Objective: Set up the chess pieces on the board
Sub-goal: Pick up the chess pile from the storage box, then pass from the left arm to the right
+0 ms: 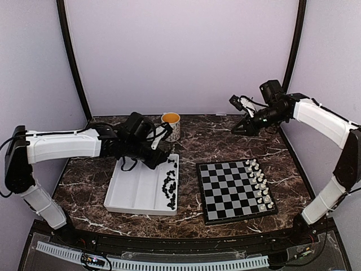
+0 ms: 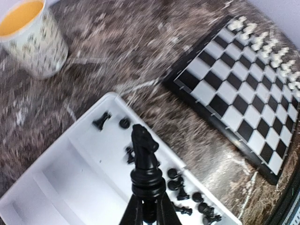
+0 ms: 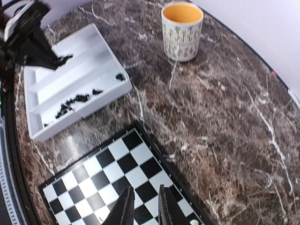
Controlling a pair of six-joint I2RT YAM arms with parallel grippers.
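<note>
My left gripper [image 2: 147,206] is shut on the base of a black knight [image 2: 143,150], held upright above the white tray [image 2: 70,183]; in the top view this gripper [image 1: 162,148] hangs over the tray's far end. More black chess pieces [image 1: 169,186] lie loose in the tray's right compartment. The board [image 1: 225,192] lies to the right of the tray, with white pieces [image 1: 259,180] lined along its right side. My right gripper [image 3: 144,204] hovers high above the board [image 3: 117,173], its fingers a little apart with nothing between them.
A patterned mug [image 1: 171,125] with an orange-coloured inside stands behind the tray, close to my left wrist. The dark marble table [image 1: 225,141] ends at pale lavender walls behind and at both sides. The tray's left compartments [image 1: 132,189] hold nothing.
</note>
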